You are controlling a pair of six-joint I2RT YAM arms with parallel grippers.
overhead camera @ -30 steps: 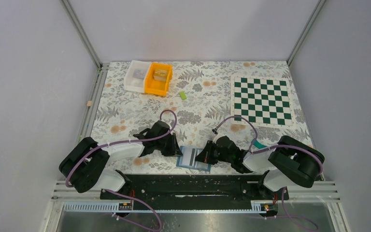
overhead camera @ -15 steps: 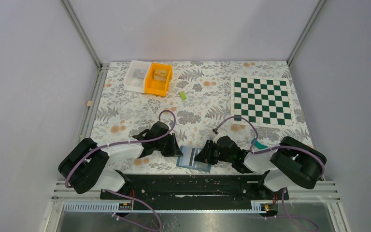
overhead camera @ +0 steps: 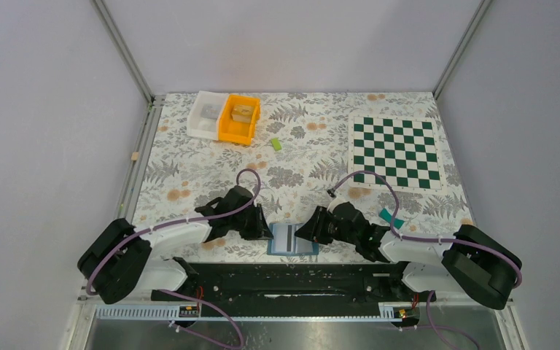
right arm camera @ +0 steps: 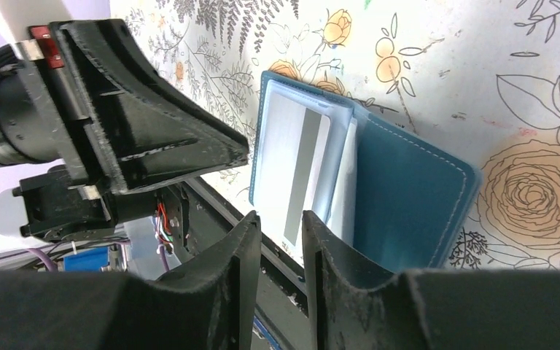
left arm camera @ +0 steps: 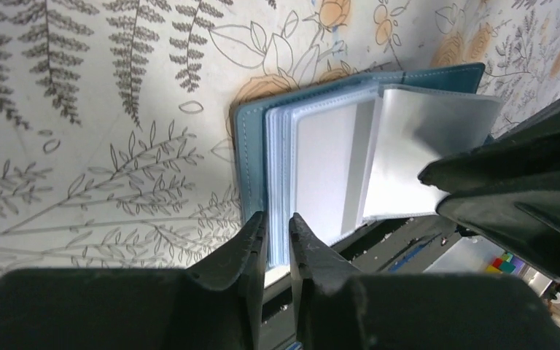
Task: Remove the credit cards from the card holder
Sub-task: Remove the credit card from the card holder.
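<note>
Card holder (overhead camera: pixel 293 238): blue, lying open and flat at the near edge of the table (overhead camera: pixel 313 153), clear sleeves (left arm camera: pixel 437 146) lifted. White card (right arm camera: pixel 281 160) with a grey stripe sits in one sleeve. Teal card (overhead camera: pixel 389 216) lies flat, well to the right.

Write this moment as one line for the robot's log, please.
card holder: lying open | left tool: slightly open, at its edge | right tool: open, beside it | teal card: out, on table

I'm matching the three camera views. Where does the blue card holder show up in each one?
Top external: card holder low in the picture, near the centre.
Left wrist: centre-right, lying open.
Right wrist: centre, lying open.
Shared landmark: the floral tablecloth under it.
</note>
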